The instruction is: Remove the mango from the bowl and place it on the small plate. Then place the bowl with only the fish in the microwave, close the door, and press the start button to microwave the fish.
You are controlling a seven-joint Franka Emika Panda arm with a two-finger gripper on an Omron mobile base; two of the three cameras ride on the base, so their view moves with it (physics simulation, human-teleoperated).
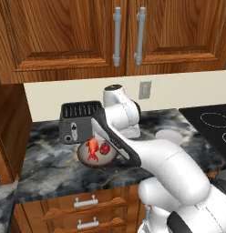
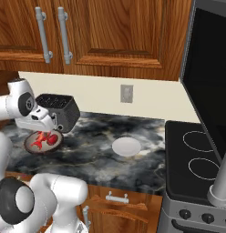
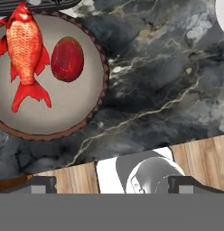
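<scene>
Hand view shows the two fingertips of the gripper (image 3: 112,185) standing wide apart, holding nothing and touching nothing, above the dark marble counter (image 3: 168,81) beside the bowl (image 3: 64,117). Inside the bowl the mango (image 3: 67,59) lies just beside the fish (image 3: 25,52). The small plate (image 2: 126,146) rests on the counter well apart from the bowl.

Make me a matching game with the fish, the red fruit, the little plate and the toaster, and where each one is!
Things:
1. bright orange-red finned fish
2. small dark red rounded mango
3. small flat round white plate
4. grey toaster with black slots

Places:
A. alone on the dark marble counter, near the stove
B. in the brown bowl, the longer item
C. at the wall, behind the bowl
D. in the bowl beside the fish, the smaller item

Pairs: 1-B, 2-D, 3-A, 4-C
</scene>
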